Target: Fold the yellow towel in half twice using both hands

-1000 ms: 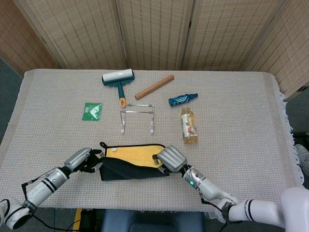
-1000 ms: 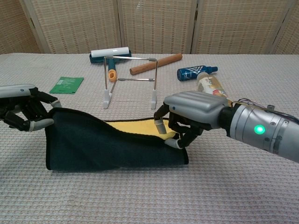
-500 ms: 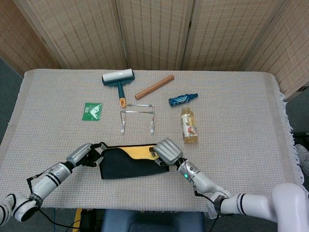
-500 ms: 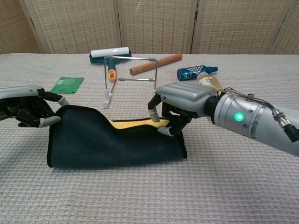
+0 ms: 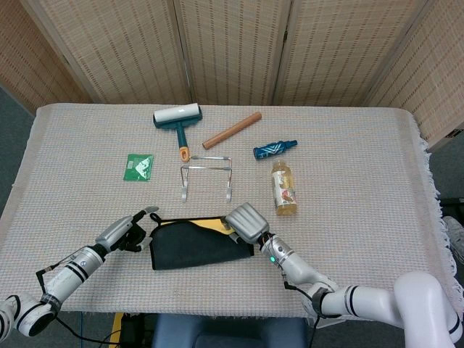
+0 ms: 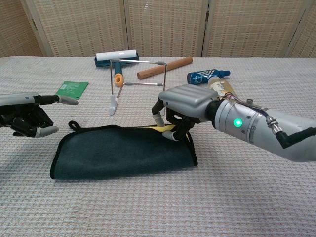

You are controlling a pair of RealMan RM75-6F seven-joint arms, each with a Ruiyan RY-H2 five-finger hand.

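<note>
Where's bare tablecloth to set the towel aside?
Free: right of the juice bottle to the table edge, and left of the green packet. Crowded: behind the towel, around the wire rack and lint roller.

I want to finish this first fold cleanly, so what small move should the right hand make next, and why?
Probably open the right hand and lift it clear. The yellow towel already lies folded over, dark side up, with only a thin yellow strip showing at its far edge. The left hand is off the cloth, while the right hand's fingers appear to still pinch the upper layer's right corner.
</note>
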